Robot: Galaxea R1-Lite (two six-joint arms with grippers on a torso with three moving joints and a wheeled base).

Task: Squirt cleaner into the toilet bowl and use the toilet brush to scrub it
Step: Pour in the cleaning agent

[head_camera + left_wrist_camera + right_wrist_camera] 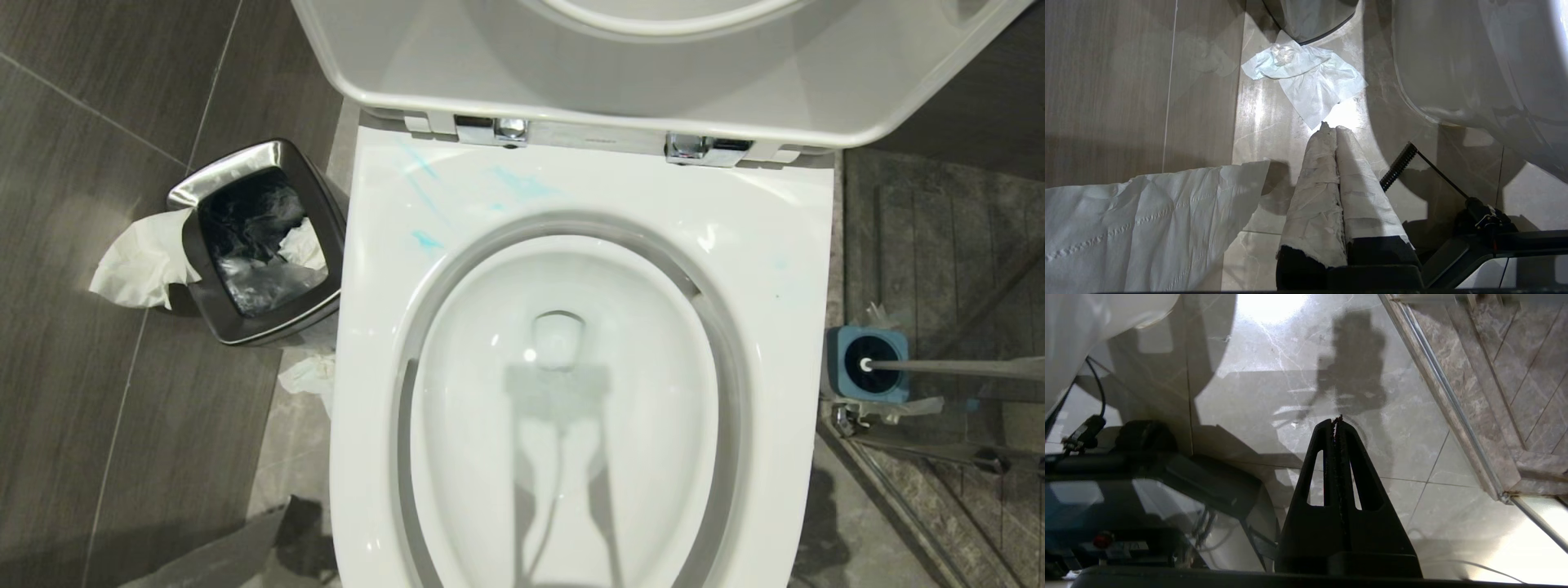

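The white toilet bowl fills the head view, its lid raised at the top. Pale blue cleaner is smeared on the rim's far left part. To the right of the bowl the toilet brush stands in a blue holder, its black head down in it and its slim handle leaning right. Neither arm shows in the head view. My left gripper, its fingers wrapped in white paper, hangs shut and empty over the floor beside the toilet bowl. My right gripper is shut and empty above the tiles.
A steel-rimmed bin stands left of the bowl, with tissue hanging from it and more tissue on the floor. A white paper sheet hangs close to the left gripper. A raised stone threshold with a metal rail runs along the right.
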